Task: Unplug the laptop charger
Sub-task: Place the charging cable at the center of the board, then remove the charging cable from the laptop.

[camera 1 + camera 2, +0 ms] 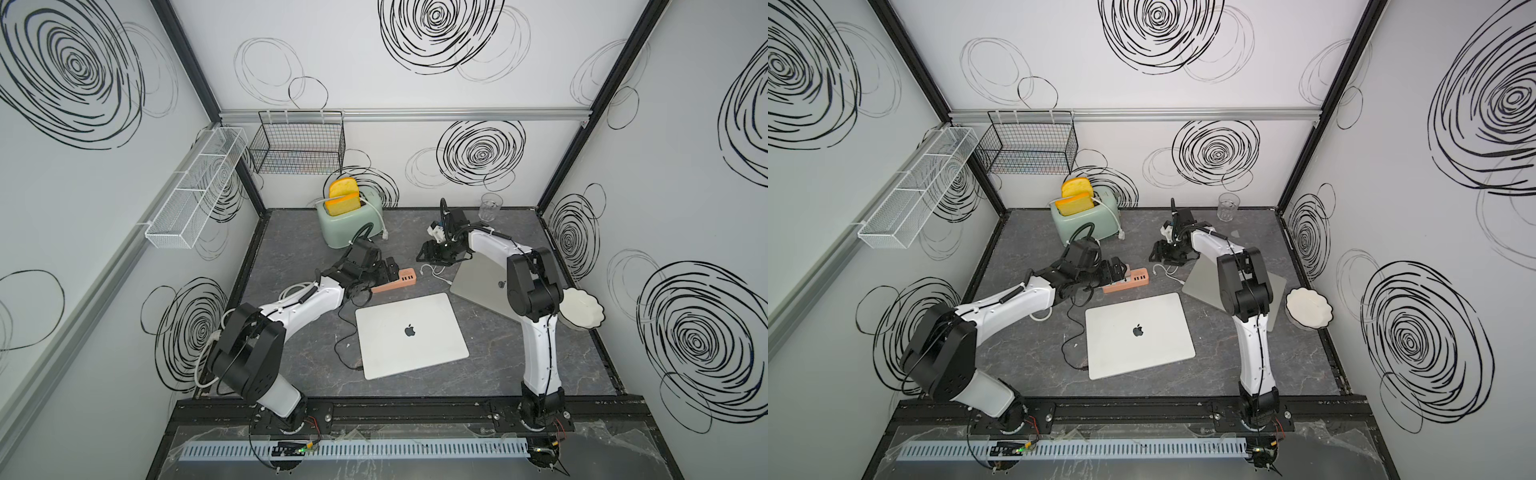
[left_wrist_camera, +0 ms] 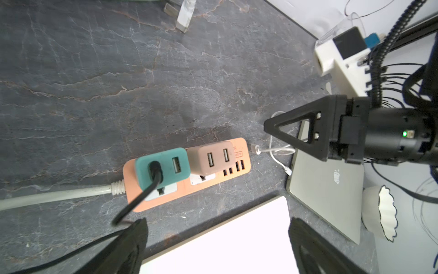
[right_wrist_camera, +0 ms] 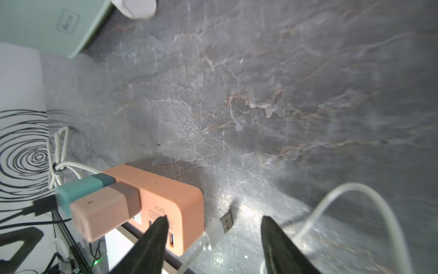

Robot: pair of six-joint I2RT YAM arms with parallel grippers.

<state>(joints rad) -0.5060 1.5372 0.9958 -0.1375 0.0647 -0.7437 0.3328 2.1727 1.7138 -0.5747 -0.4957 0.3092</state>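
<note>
An orange power strip (image 1: 401,278) (image 2: 241,147) lies on the dark table. A teal charger (image 2: 166,166) with a black cable (image 1: 347,328) and a pink charger (image 2: 211,157) (image 3: 99,213) are plugged into it. The black cable runs to the white laptop (image 1: 411,332). A white cable (image 1: 434,272) lies loose between the strip and the grey laptop (image 1: 478,286), its USB plug (image 3: 225,221) free on the table. My right gripper (image 3: 214,219) (image 1: 428,252) is open, its fingers on either side of that plug without touching it. My left gripper (image 2: 218,225) (image 1: 388,270) is open and empty over the strip's near side.
A green toaster (image 1: 349,216) with two yellow slices stands at the back. A clear glass (image 1: 490,206) is at the back right. A white scalloped bowl (image 1: 582,309) sits by the right wall. A black wire basket (image 1: 297,143) and a white one (image 1: 195,187) hang on the walls.
</note>
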